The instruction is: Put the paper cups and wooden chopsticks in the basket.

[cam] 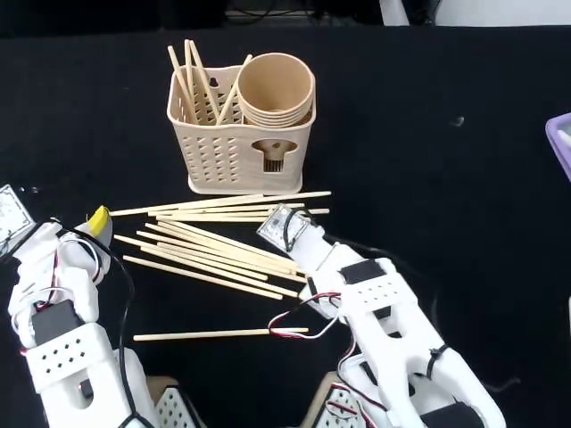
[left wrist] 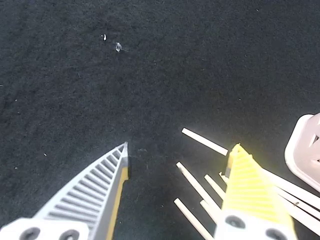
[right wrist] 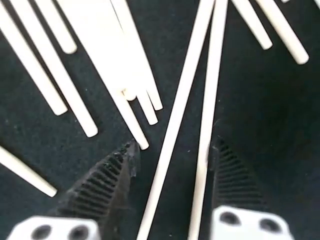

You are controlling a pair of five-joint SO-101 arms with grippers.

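Observation:
A beige perforated basket (cam: 234, 153) stands at the back of the black table, with stacked paper cups (cam: 275, 89) and several wooden chopsticks (cam: 192, 78) upright in it. More chopsticks (cam: 214, 242) lie fanned out in front of it, and one lone chopstick (cam: 219, 334) lies nearer the arms. My right gripper (cam: 287, 234) sits low over the pile's right end; in its wrist view it (right wrist: 175, 146) is open, with two chopsticks (right wrist: 182, 120) running between its fingers. My left gripper (left wrist: 181, 146) is open over bare table by the pile's left ends (left wrist: 200, 190).
A purple object (cam: 560, 138) pokes in at the right edge of the table. A corner of the basket (left wrist: 305, 155) shows in the left wrist view. The black tabletop stretches left and right of the basket.

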